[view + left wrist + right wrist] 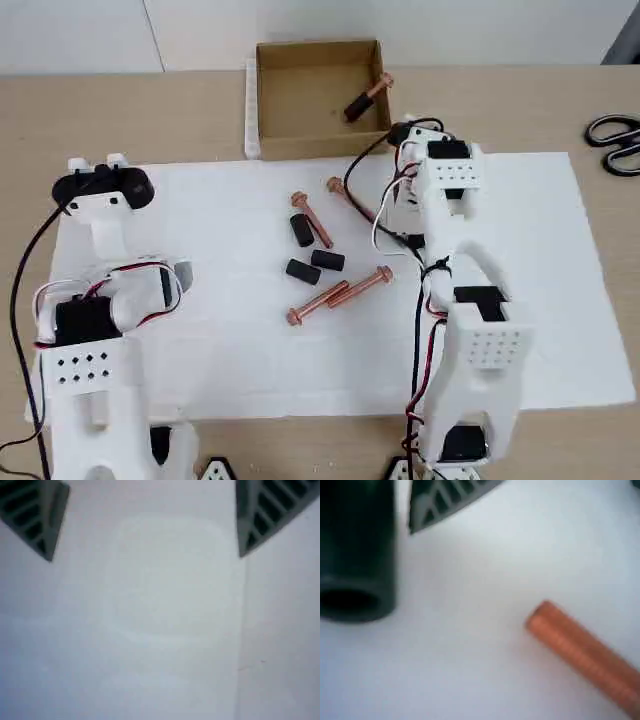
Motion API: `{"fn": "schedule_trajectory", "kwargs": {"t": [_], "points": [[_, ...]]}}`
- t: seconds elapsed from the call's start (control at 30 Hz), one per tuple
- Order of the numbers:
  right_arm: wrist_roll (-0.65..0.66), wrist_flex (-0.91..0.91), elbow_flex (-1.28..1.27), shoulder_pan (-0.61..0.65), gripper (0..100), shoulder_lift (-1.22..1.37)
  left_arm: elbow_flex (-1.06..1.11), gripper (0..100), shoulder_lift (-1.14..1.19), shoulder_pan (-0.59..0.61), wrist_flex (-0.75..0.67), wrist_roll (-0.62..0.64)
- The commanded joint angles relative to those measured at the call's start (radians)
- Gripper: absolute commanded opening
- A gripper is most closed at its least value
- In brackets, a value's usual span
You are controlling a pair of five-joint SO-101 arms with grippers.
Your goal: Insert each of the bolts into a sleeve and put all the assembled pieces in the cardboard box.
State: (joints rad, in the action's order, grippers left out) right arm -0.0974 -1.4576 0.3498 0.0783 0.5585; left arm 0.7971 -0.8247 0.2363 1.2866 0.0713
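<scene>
Below right gripper (pixel 540 495), closed on a black sleeve: copper bolt (pixel 585 655) tip-first, shaft slanting away. Farther off, left gripper (pixel 150 535) wide.

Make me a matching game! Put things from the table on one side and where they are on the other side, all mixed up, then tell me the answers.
Things:
1. copper bolt already pushed into a black sleeve
2. black-handled scissors
3. three loose black cylindrical sleeves

Places:
A. on the white sheet, between the two arms
B. inside the brown cardboard box
C. on the bare wooden table, beside the sheet

Pairs: 1-B, 2-C, 3-A.
</scene>
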Motion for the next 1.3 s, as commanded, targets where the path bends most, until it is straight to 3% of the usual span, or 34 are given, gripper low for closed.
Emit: {"fn": "schedule_trajectory", "kwargs": {"t": [0.0,1.1,1.27], "points": [[0.029,-0.084,0.130,-0.025,16.5,-0.010,-0.002,23,-0.020,-0.003,0.000,-0.005],[0.026,-0.059,0.193,0.022,16.5,0.116,-0.002,23,-0.017,-0.003,-0.003,-0.005],[0.032,-0.045,0.193,0.021,8.0,0.116,-0.002,23,-0.017,-0.003,-0.002,-0.005]]}}
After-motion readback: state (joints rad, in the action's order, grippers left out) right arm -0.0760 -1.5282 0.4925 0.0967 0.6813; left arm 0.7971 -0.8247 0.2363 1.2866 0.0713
